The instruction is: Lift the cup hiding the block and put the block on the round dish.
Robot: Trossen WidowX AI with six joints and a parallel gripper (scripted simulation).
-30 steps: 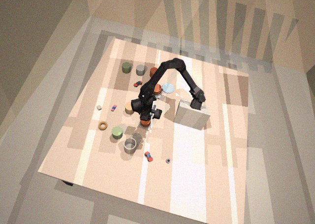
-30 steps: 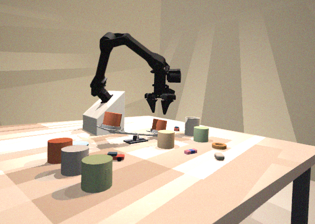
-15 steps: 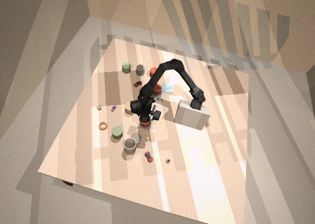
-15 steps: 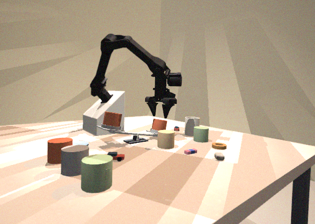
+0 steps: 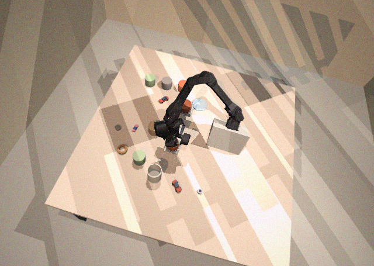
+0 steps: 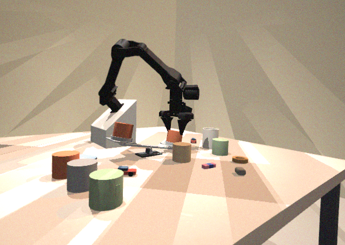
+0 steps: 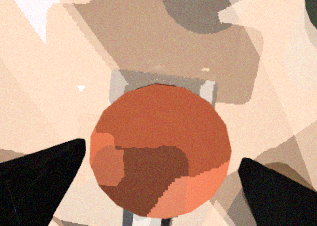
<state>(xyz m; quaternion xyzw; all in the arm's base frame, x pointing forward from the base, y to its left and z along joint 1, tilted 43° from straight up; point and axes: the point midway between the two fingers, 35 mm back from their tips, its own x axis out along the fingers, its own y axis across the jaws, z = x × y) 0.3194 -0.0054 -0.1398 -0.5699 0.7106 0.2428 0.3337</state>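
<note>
One orange-red cup (image 5: 172, 147) (image 6: 173, 137) (image 7: 158, 117) stands on the lower end of the tilted balance (image 6: 148, 154). The identical cup (image 5: 186, 105) (image 6: 123, 130) stands on the raised end, nearer the round dish. My gripper (image 6: 174, 132) (image 7: 163, 156) is open and points down over the lower cup. In the wrist view one fingertip is on each side of that cup, with a gap on both sides; nothing is held. The pale blue round dish (image 5: 199, 104) (image 6: 90, 156) has no cup above it. The block is visible.
A tan cylinder (image 5: 152, 128) (image 6: 181, 152) stands close beside the lower cup. A green cylinder (image 5: 138, 157) (image 6: 220, 147) and a pale open container (image 5: 154, 173) (image 6: 208, 140) are beyond it. Orange, grey (image 5: 166, 83) and green (image 5: 149, 80) cylinders stand in a row. Toy cars and a ring (image 5: 122, 152) lie around.
</note>
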